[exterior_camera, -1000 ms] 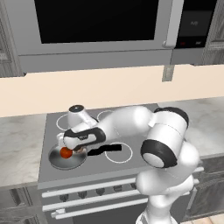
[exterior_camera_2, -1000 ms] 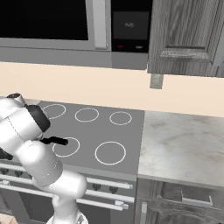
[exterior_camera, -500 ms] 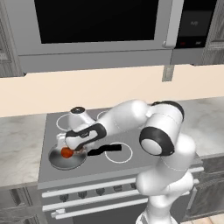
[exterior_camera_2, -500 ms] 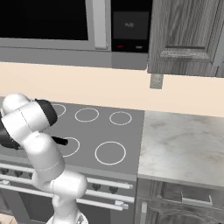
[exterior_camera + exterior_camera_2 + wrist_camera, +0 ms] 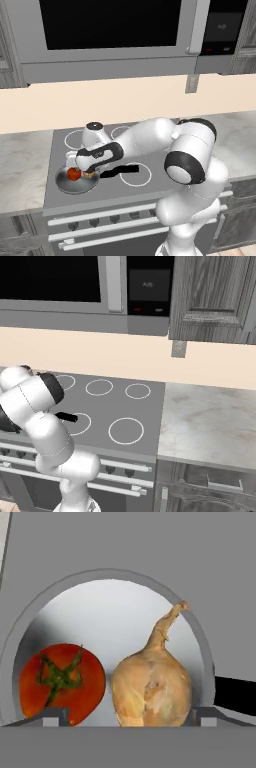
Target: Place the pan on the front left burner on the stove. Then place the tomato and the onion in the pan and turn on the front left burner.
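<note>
The steel pan sits at the stove's front left, covering the front left burner, its black handle pointing right. Inside it the red tomato and the tan onion lie side by side. My gripper hovers low over the onion. In the hand view the pan holds the tomato at left and the onion at right. There my gripper stands open, its tips straddling the onion and a gap showing at the left tip. The right base view has my arm covering the pan, with only the handle sticking out.
Other white burner rings mark the grey cooktop. Dark knobs and pale bar handles run along the stove front. Marble counters flank the stove. A microwave hangs overhead.
The jaws have spread wider around the onion, which now rests in the pan beside the tomato. The arm's elbow has shifted a little; the pan has not moved.
</note>
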Controlling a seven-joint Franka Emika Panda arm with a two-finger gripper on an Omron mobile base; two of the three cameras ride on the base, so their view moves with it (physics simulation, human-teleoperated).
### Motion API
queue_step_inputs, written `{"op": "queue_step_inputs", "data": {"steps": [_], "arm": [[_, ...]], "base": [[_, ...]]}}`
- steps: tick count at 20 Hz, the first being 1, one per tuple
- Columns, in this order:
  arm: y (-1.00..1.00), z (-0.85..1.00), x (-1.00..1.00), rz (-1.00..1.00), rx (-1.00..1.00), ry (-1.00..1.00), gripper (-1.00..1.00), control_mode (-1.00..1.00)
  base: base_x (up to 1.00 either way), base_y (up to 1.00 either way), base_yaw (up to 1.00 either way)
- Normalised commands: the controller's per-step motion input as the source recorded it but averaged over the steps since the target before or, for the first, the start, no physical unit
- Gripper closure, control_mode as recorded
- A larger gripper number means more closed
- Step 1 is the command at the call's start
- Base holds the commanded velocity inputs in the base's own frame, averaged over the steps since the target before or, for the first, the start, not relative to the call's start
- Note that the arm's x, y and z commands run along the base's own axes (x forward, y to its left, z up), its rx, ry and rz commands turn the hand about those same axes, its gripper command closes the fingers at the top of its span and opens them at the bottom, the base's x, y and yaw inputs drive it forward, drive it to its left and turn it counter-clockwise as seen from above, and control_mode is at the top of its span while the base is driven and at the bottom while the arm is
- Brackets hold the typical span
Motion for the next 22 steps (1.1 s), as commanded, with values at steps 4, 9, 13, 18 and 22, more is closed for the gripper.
{"op": "queue_step_inputs", "data": {"steps": [4, 9, 13, 18, 22], "arm": [[0.0, 0.24, -0.5, -0.01, 0.05, -0.1, -1.0, -1.0], [-0.13, 0.25, -0.31, -0.03, 0.05, -0.07, -1.0, -1.0], [-0.22, 0.34, -0.02, -0.05, 0.07, -0.15, -1.0, -1.0], [-0.2, 0.39, -0.19, -0.05, 0.06, -0.14, -1.0, -1.0], [-0.01, 0.32, -0.56, -0.02, 0.06, -0.15, -1.0, -1.0]], "base": [[0.0, 0.0, 0.0], [0.0, 0.0, 0.0], [0.0, 0.0, 0.0], [0.0, 0.0, 0.0], [0.0, 0.0, 0.0]]}}
